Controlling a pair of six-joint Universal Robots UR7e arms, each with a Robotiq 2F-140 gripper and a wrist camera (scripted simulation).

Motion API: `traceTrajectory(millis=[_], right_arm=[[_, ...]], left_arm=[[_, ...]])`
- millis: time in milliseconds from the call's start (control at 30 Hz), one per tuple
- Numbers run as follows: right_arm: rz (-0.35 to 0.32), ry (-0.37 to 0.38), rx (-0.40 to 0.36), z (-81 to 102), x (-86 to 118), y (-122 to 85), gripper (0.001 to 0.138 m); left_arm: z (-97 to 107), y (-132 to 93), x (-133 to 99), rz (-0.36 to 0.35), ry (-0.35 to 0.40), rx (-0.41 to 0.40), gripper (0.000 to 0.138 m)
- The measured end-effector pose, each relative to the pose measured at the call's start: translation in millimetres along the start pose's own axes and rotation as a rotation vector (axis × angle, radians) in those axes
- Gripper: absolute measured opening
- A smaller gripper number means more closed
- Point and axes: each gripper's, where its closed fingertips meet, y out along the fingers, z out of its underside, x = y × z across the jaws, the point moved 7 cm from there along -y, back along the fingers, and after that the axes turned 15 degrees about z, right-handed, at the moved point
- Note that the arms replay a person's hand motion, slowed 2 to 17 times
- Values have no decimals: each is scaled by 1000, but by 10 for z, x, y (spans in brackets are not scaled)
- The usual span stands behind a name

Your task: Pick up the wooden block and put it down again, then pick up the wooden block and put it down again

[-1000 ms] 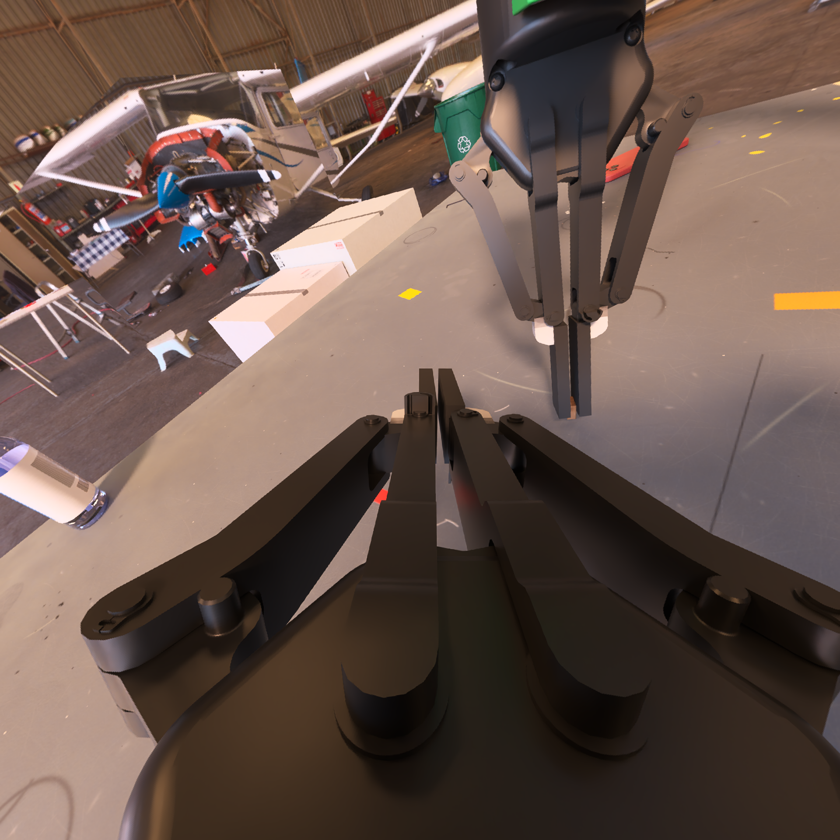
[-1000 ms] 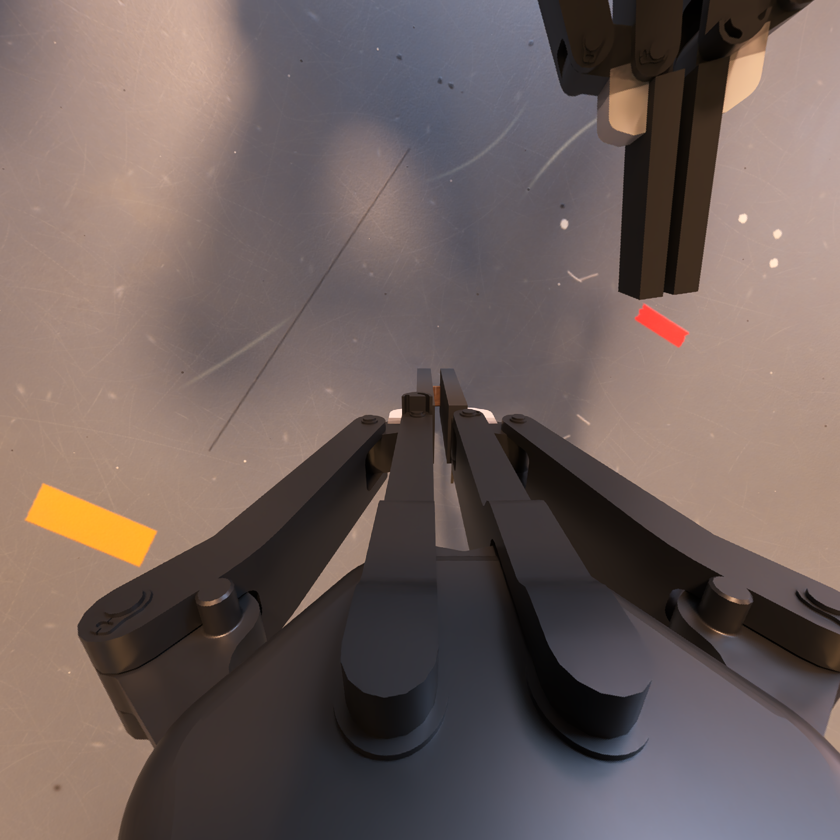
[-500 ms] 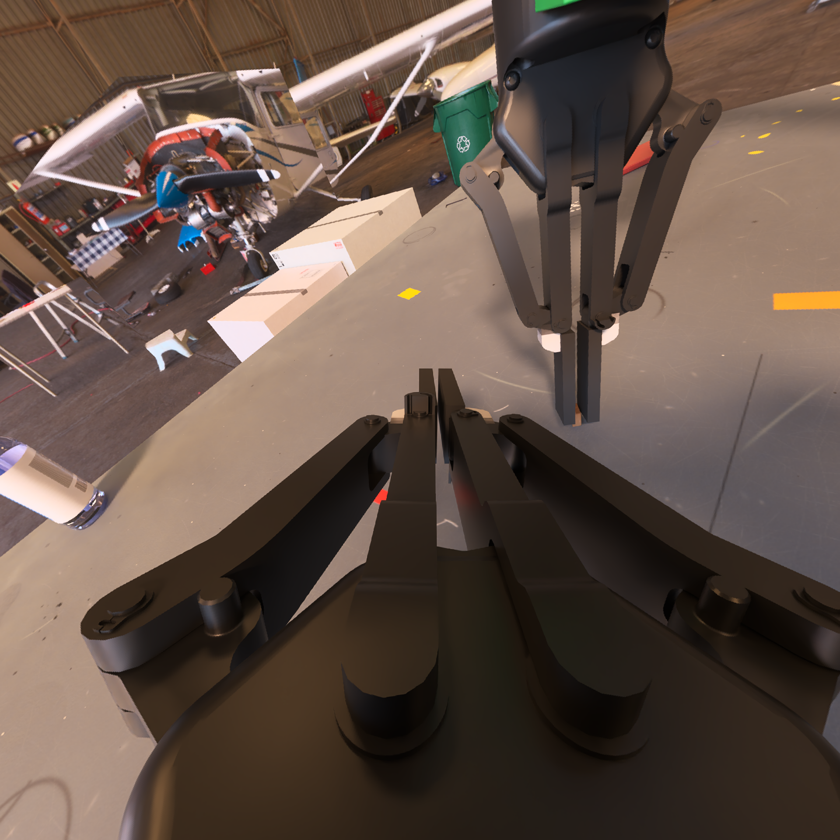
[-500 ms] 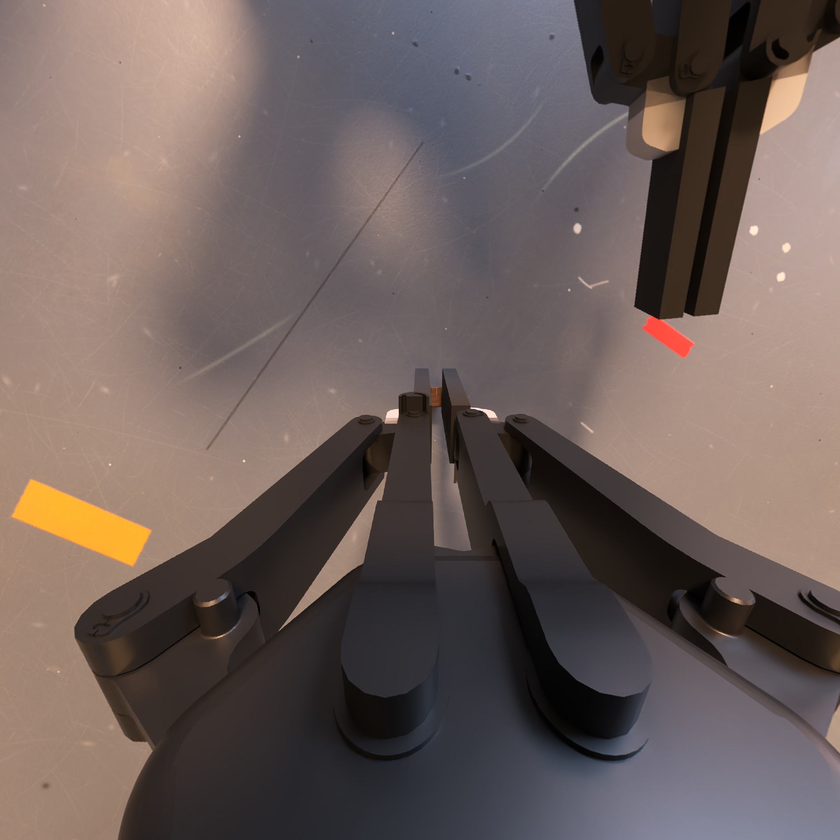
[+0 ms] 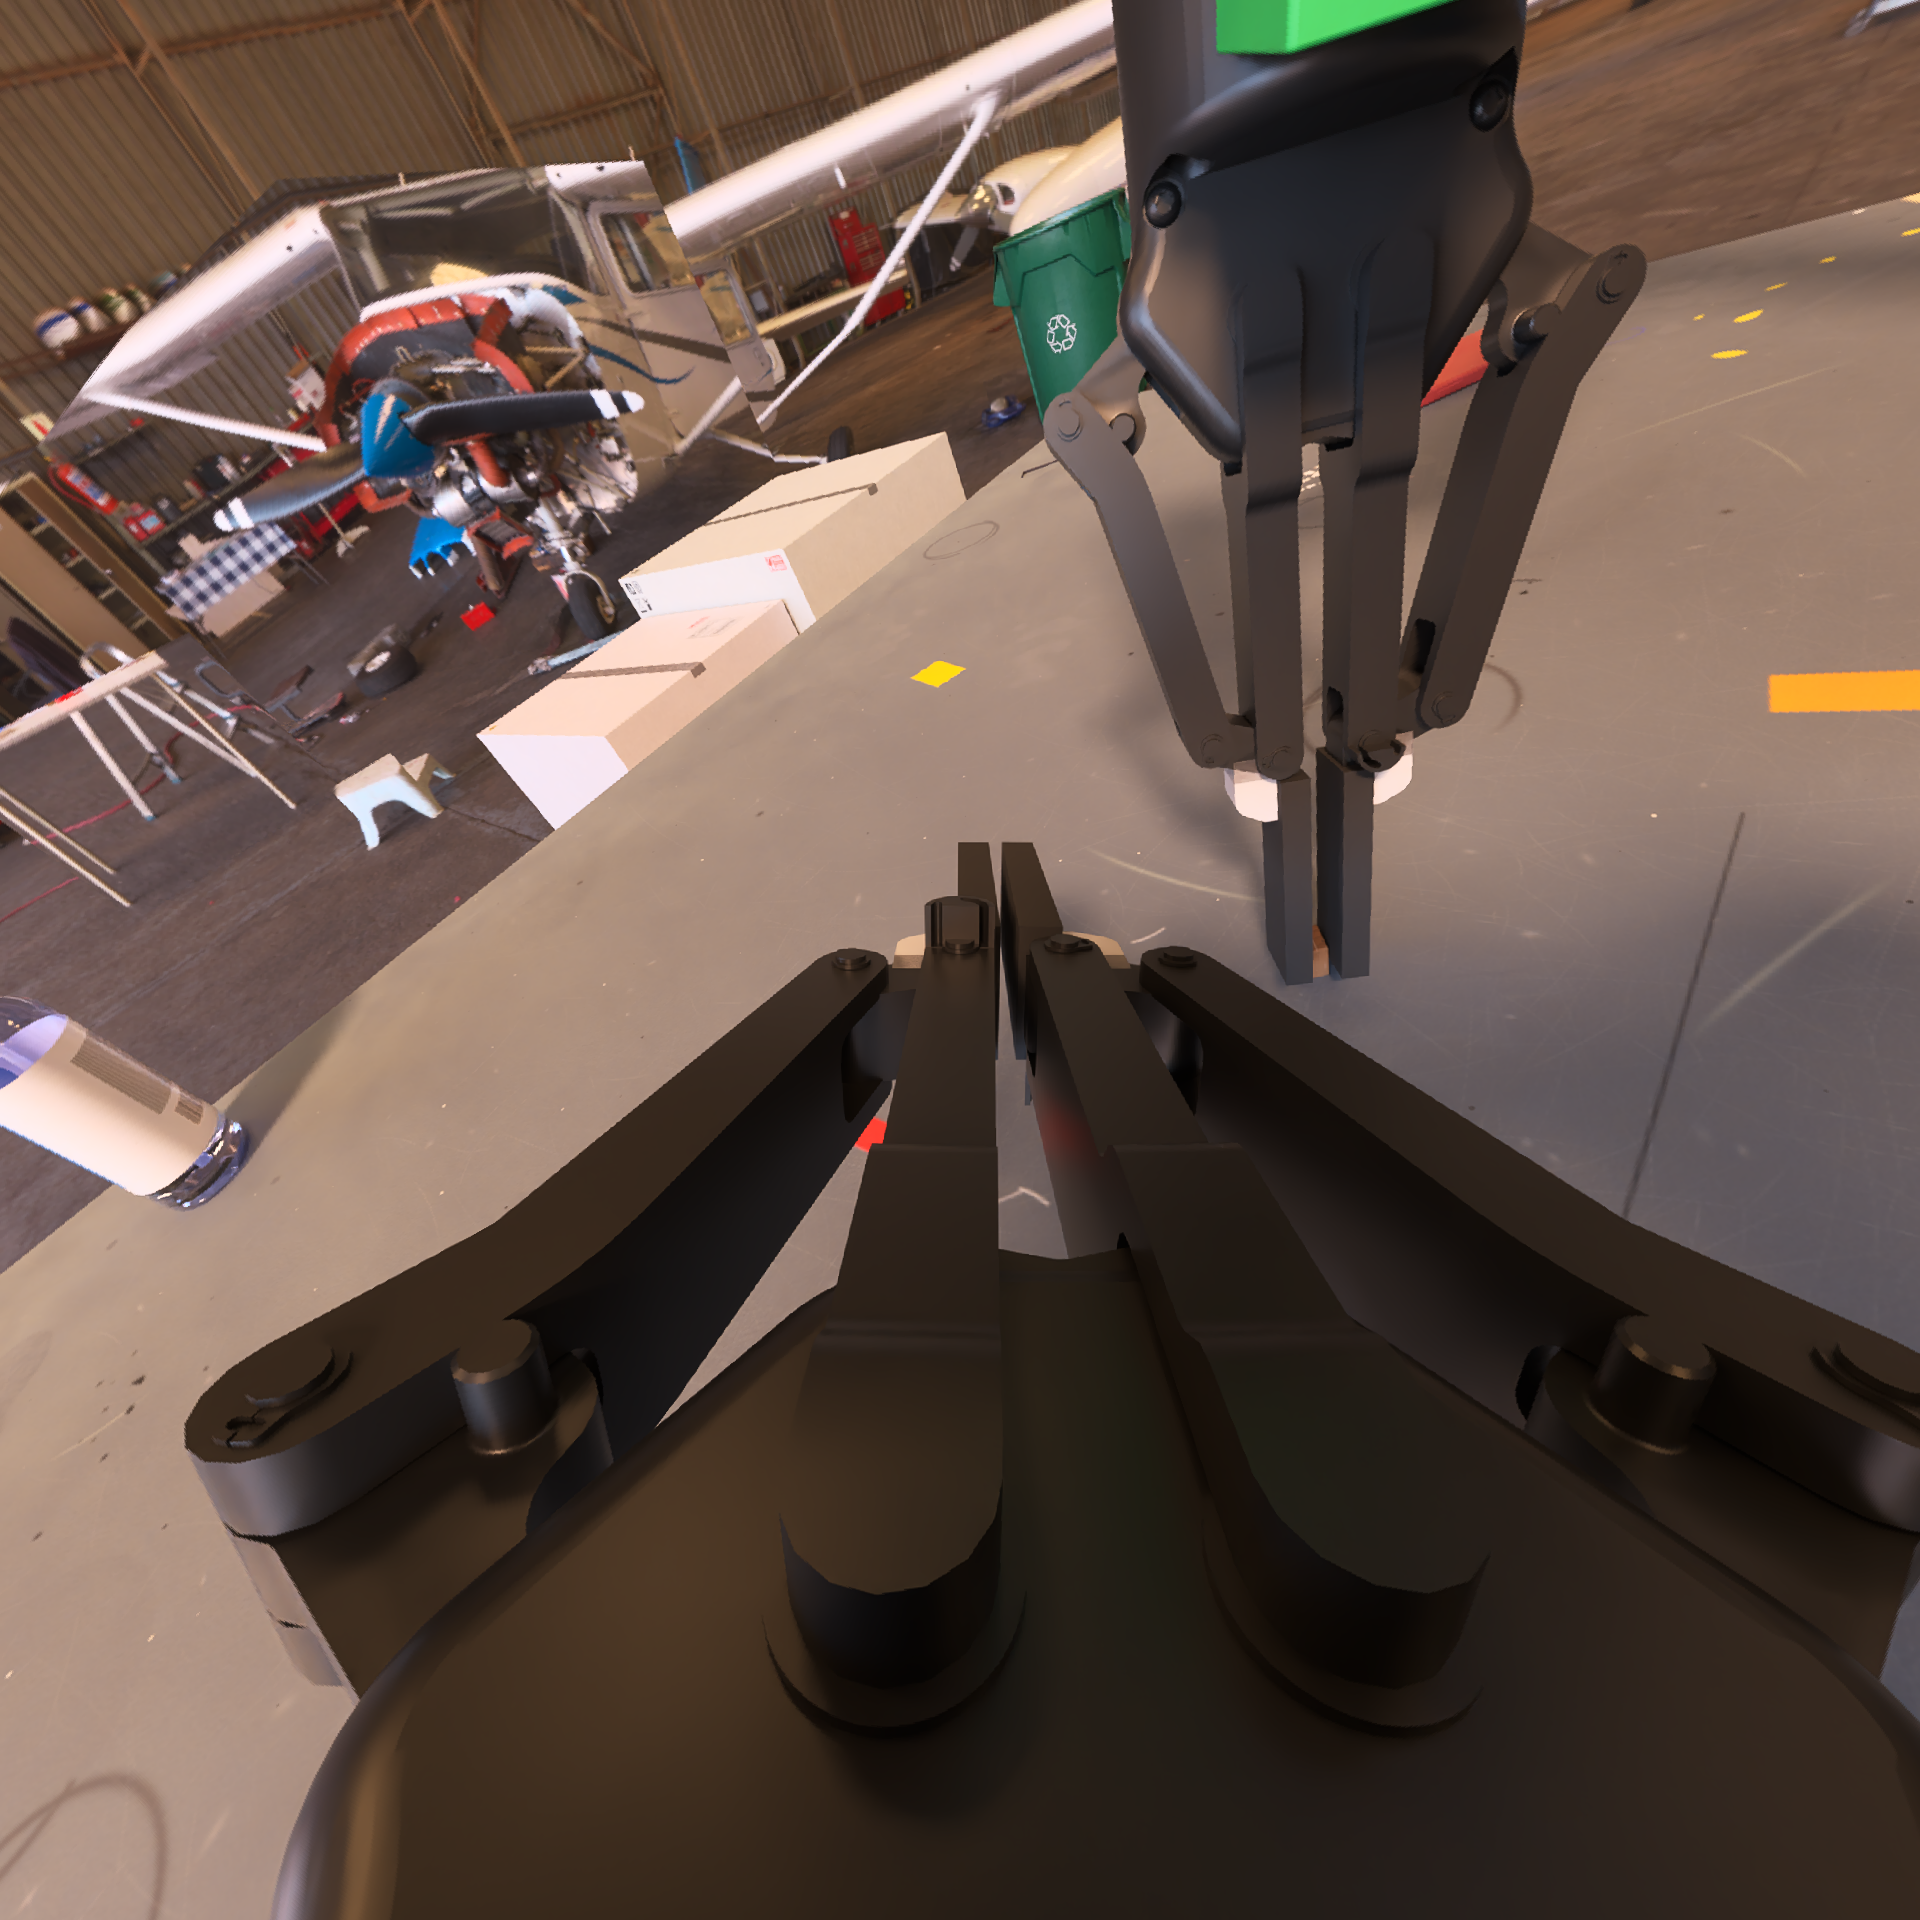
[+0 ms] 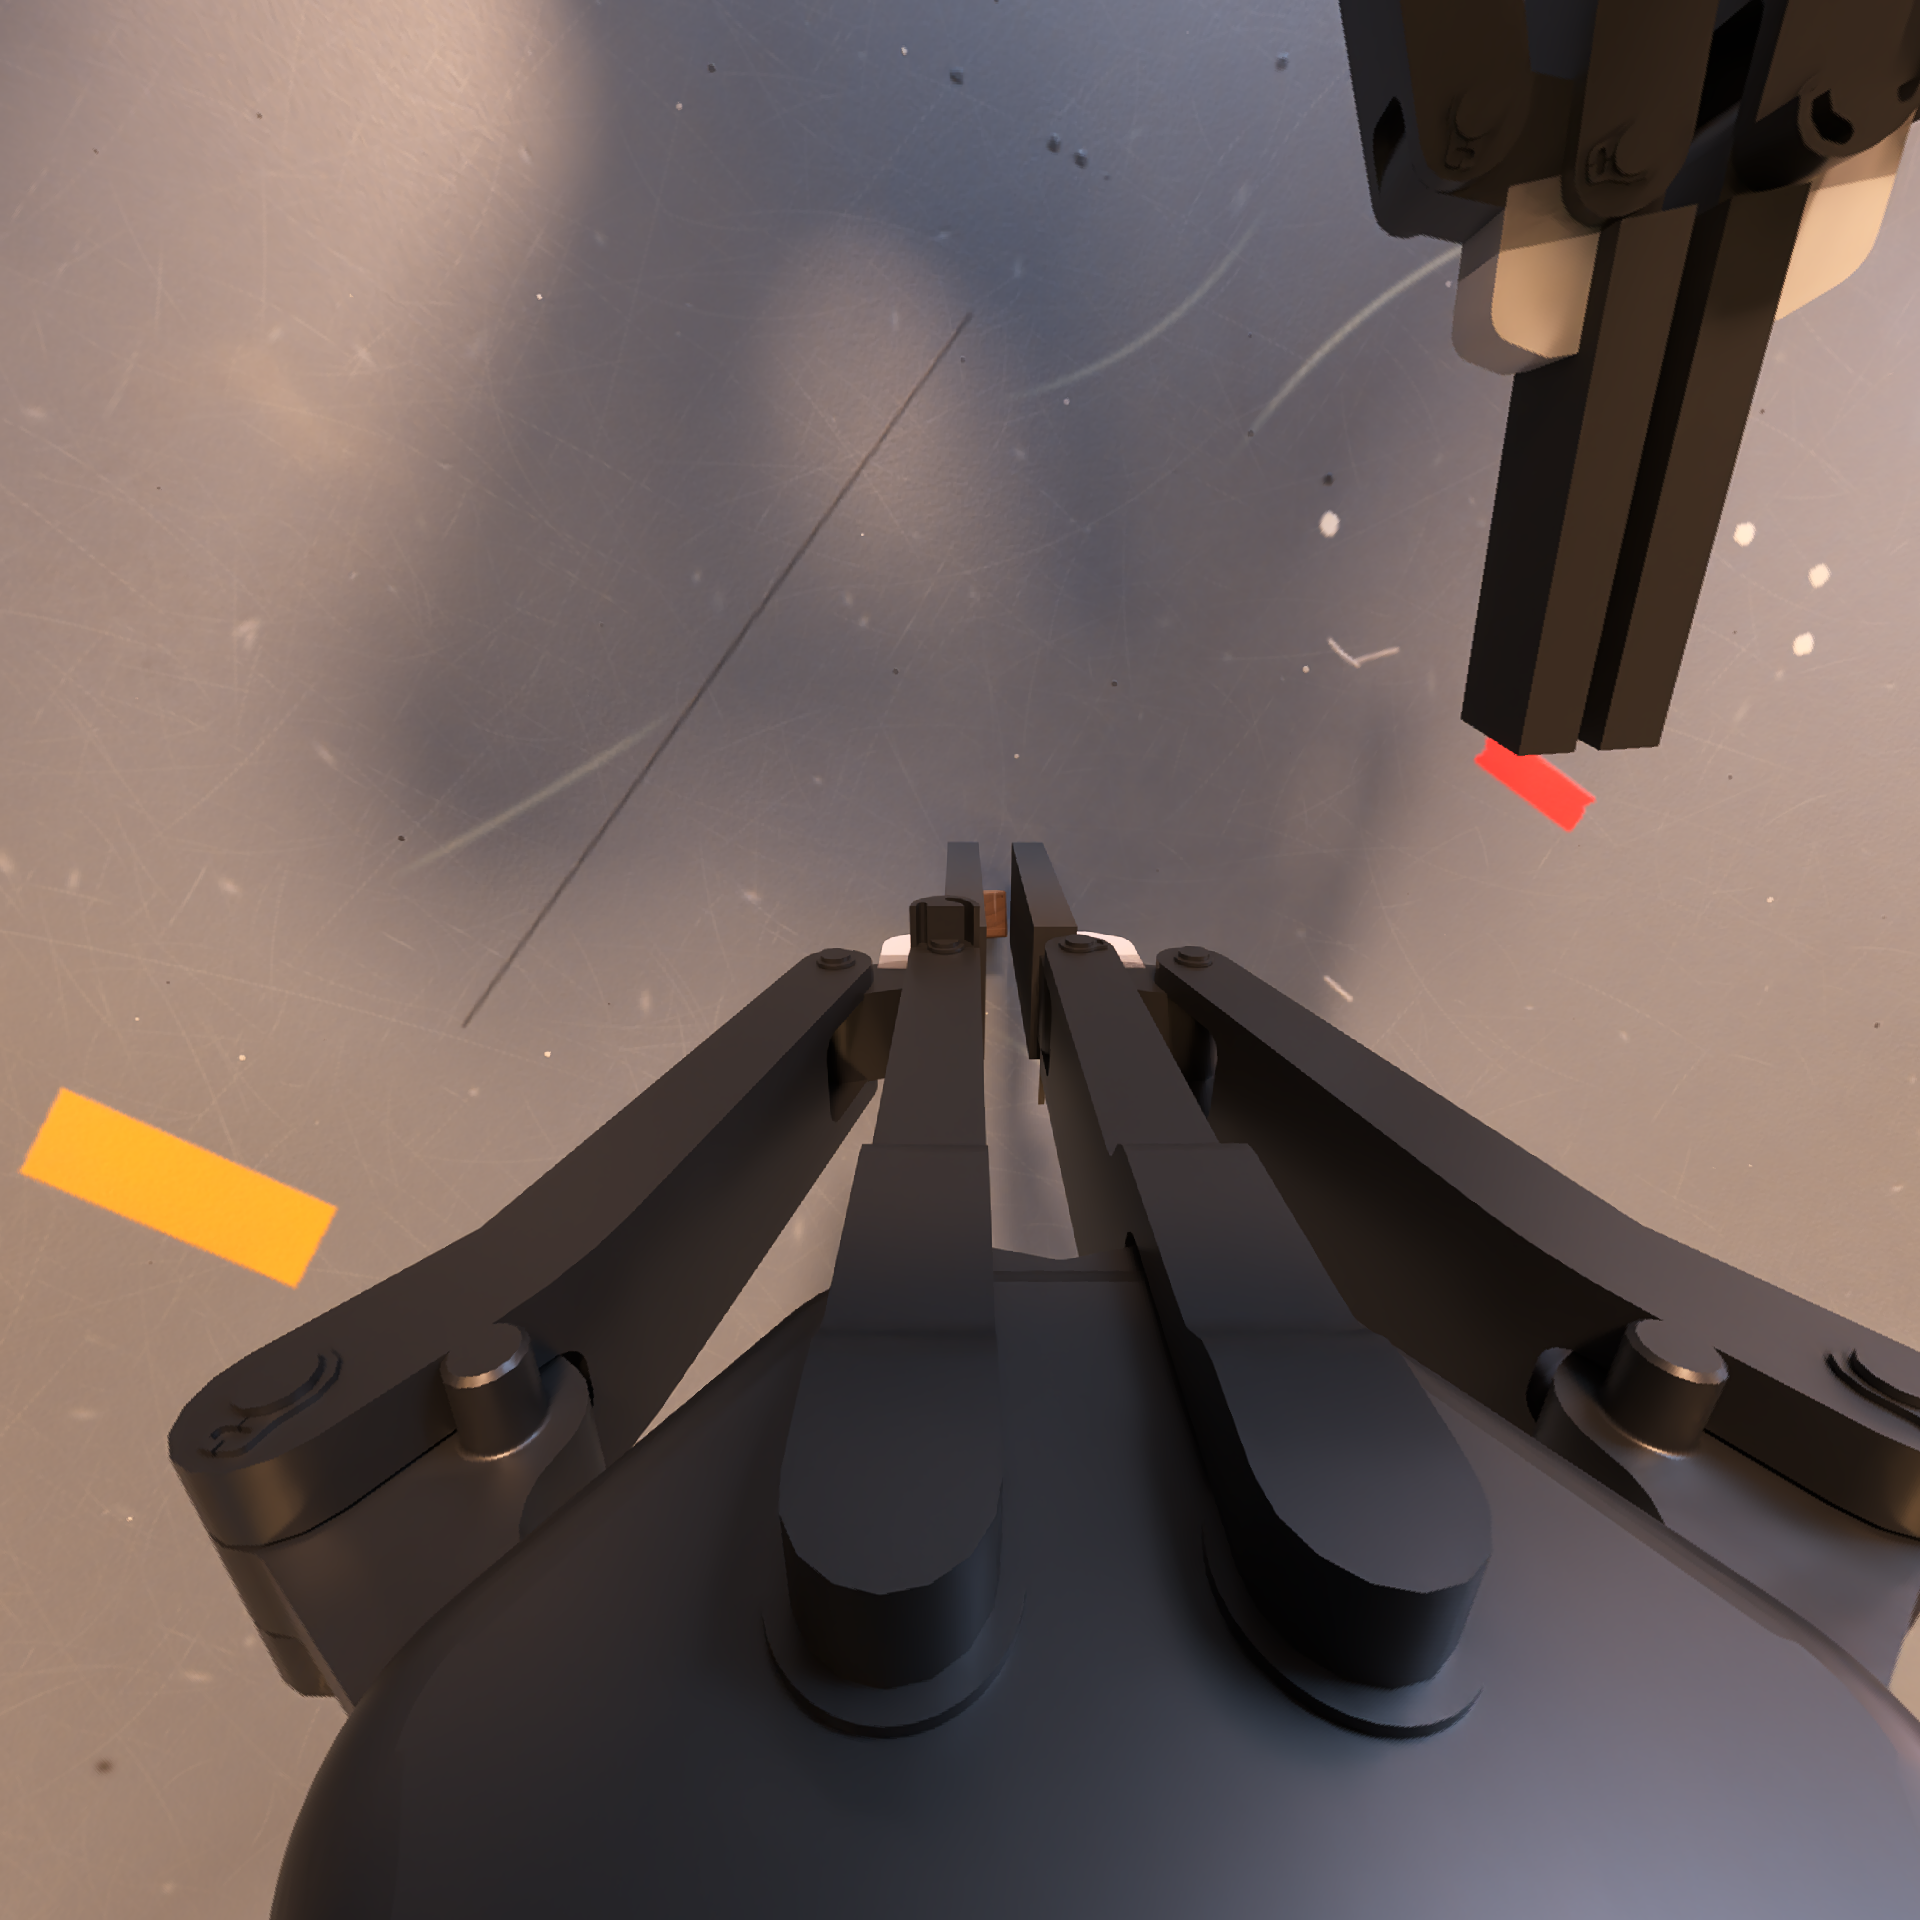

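Note:
The wooden block (image 6: 994, 914) is a small brown piece between the fingertips of my right gripper (image 6: 995, 883), which has begun to open and points straight down at the grey table (image 6: 520, 623). In the left wrist view the right gripper (image 5: 1317, 961) hangs upright with the block (image 5: 1321, 943) showing between its tips, just at the table surface. I cannot tell if it touches. My left gripper (image 5: 997, 883) is shut and empty, low over the table beside the right one; it also shows in the right wrist view (image 6: 1558, 740).
A white can (image 5: 104, 1112) stands at the table's left edge. Cardboard boxes (image 5: 644, 707) and a green bin (image 5: 1060, 301) stand beyond that edge. Flat marks lie on the table: orange (image 6: 177, 1184), red (image 6: 1536, 784), yellow (image 5: 938, 673).
My right gripper has come down toward the table with the block in it and shifted slightly right in the left wrist view. The left gripper has not moved.

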Motion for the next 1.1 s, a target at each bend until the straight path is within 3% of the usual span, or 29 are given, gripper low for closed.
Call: traceTrajectory(millis=[333, 833, 1100], right_arm=[[-35, 4, 22, -13, -9, 9, 6], [-61, 5, 53, -39, -17, 23, 22], [-108, 43, 77, -44, -53, 39, 22]], left_arm=[[1, 3, -4, 2, 2, 1, 3], [-5, 3, -8, 2, 3, 0, 3], [-3, 4, -10, 3, 4, 2, 3]])
